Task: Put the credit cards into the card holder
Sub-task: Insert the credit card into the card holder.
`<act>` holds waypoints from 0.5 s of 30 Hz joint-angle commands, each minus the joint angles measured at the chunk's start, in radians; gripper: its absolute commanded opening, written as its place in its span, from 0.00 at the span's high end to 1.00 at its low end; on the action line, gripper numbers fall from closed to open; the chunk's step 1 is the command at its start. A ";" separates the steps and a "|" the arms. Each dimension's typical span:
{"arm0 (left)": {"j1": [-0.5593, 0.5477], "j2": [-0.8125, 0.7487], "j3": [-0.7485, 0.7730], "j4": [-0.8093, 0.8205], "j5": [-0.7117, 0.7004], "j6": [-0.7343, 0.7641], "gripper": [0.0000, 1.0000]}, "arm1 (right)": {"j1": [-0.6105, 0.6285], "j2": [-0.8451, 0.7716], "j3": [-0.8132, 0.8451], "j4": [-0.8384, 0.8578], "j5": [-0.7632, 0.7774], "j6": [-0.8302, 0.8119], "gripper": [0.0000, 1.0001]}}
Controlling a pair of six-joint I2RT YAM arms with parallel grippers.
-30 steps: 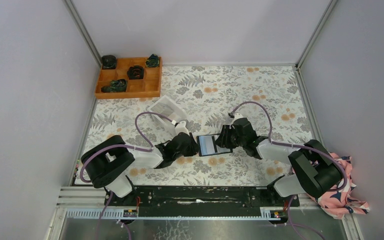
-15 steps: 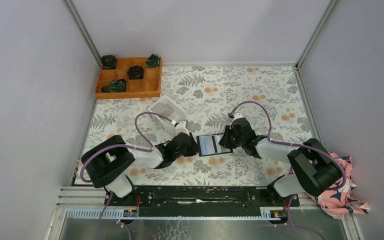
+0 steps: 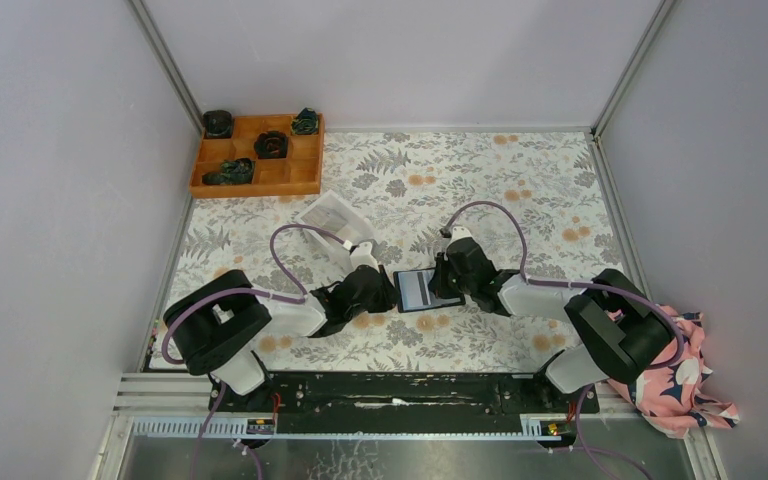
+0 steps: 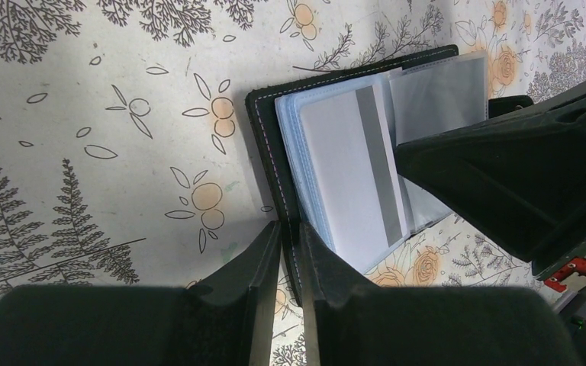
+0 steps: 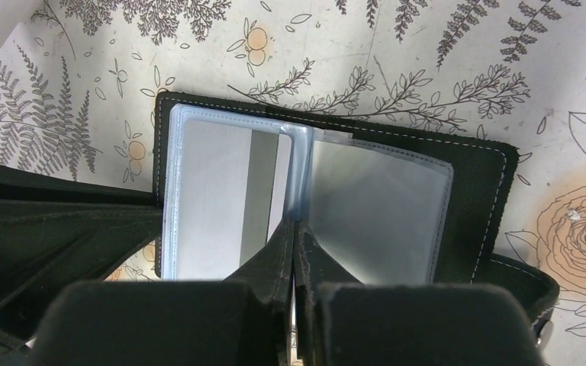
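1. Left gripper is clamping, jaws narrow, on the stitched edge of the card holder's black cover and pressing it against the bench.
2. Right gripper is sitting fully closed, its tips pressed together at the seam between two clear sleeves. Cannot tell whether a sleeve is pinched between them.
3. Card holder is lying open on the floral bench between the two arms, toward the near edge.
4. All three views are showing a whitish-grey credit card with a dark stripe, sitting inside the sleeve nearer the left gripper. From above, the pages are reading as a pale patch with a dark stripe.
5. The top view is showing the white tray just beyond the left arm, the orange box in the far left corner, and a floral cloth by the right arm's base.
6. Against one second ago, the right wrist is sitting further left over the holder and its jaws are no longer partly open. Holder and left arm are staying put.
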 commanded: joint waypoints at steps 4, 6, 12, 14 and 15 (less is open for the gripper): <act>-0.011 0.029 -0.050 -0.176 -0.002 0.018 0.75 | 0.037 -0.004 0.042 -0.049 0.048 -0.001 0.96; -0.011 0.002 -0.054 -0.203 -0.025 0.012 0.69 | 0.037 -0.035 0.052 -0.087 0.097 -0.014 0.85; -0.010 -0.098 -0.039 -0.299 -0.091 0.005 0.54 | 0.038 -0.103 0.131 -0.192 0.152 -0.072 0.66; -0.011 -0.130 -0.024 -0.337 -0.113 0.009 0.51 | 0.037 -0.108 0.172 -0.223 0.152 -0.095 0.64; -0.010 -0.148 -0.018 -0.358 -0.126 0.011 0.50 | 0.037 -0.108 0.194 -0.236 0.151 -0.105 0.63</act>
